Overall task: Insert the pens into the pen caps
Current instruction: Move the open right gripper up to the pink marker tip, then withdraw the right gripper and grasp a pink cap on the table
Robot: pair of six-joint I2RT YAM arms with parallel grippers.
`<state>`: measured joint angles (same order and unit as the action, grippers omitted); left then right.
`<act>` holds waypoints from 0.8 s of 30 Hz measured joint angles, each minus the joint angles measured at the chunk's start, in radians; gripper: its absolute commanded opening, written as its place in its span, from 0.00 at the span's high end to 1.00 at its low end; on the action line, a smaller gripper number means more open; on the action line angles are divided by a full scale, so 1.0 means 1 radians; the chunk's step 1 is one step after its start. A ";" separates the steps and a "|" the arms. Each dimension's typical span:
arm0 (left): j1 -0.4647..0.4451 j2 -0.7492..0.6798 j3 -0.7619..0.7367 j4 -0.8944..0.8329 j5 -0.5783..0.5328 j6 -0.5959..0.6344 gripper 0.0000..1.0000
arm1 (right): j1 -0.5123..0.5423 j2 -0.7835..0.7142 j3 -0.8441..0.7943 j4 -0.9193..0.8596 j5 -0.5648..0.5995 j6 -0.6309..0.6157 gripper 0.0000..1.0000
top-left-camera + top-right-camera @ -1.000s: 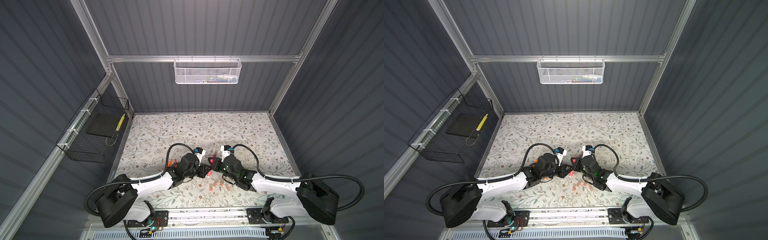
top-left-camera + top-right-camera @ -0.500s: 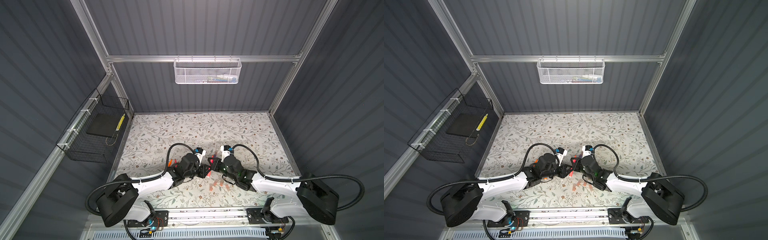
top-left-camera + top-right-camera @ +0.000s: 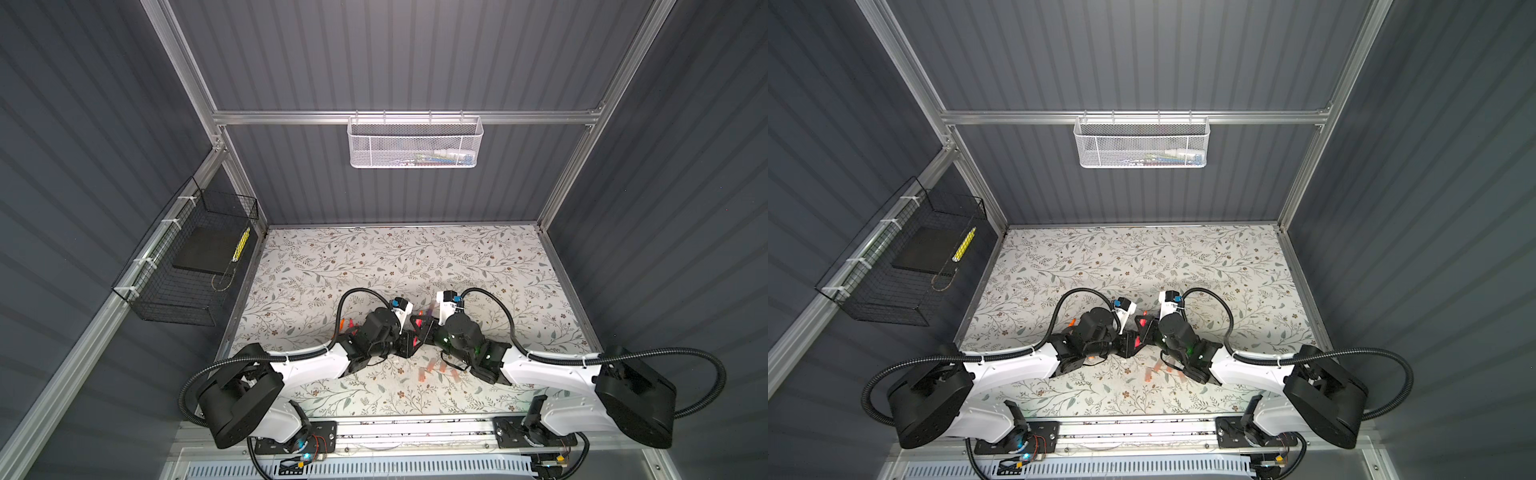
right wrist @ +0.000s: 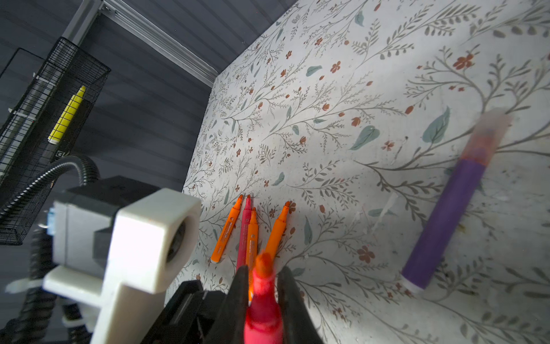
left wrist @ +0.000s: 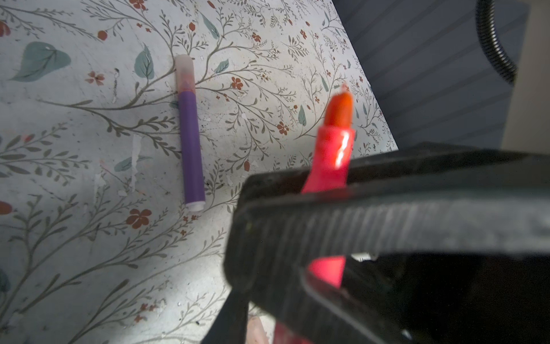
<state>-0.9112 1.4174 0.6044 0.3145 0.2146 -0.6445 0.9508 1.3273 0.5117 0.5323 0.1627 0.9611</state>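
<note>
1. Up on the back rail, a white mesh basket w/ a few bits inside, too small to make out. On the left wall, a black wire basket holding a flat black pad plus a yellow stick.
2. Flat on the table near mid lies a purple pen w/ a pale cap on its tip. Left of mid, a row of four pens lies side by side, uncapped: 3 orange, 1 pink. Near the front edge, some loose caps, pale pinkish.
3. Held up off the table, approx mid-width in the front half, is a pink-red pen w/ its orange tip bare.
4. The right gripper is clamped tight on that pen. The left gripper is nose to nose w/ it; its jaws stand apart.
</note>
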 measured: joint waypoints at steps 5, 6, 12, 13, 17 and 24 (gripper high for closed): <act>-0.010 -0.022 -0.016 0.000 -0.006 0.005 0.91 | 0.019 0.008 0.000 0.008 0.011 0.004 1.00; -0.010 -0.024 -0.018 0.000 -0.007 0.005 0.94 | 0.022 0.009 0.000 0.010 0.015 0.005 1.00; -0.010 -0.026 -0.018 0.001 -0.008 0.005 1.00 | 0.026 0.007 -0.001 0.014 0.027 0.008 1.00; -0.010 -0.026 -0.018 0.001 -0.008 0.005 1.00 | 0.026 0.005 -0.002 0.014 0.028 0.008 1.00; -0.017 -0.026 -0.018 0.005 -0.008 0.005 1.00 | 0.030 -0.011 -0.014 0.014 0.041 0.006 0.78; 0.007 0.063 0.021 -0.018 -0.055 -0.019 1.00 | 0.037 -0.118 -0.031 -0.083 0.080 -0.023 0.50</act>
<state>-0.9039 1.4803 0.6254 0.2970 0.1593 -0.6632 0.9874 1.2091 0.4808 0.4496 0.2432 0.9386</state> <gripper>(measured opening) 0.169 0.456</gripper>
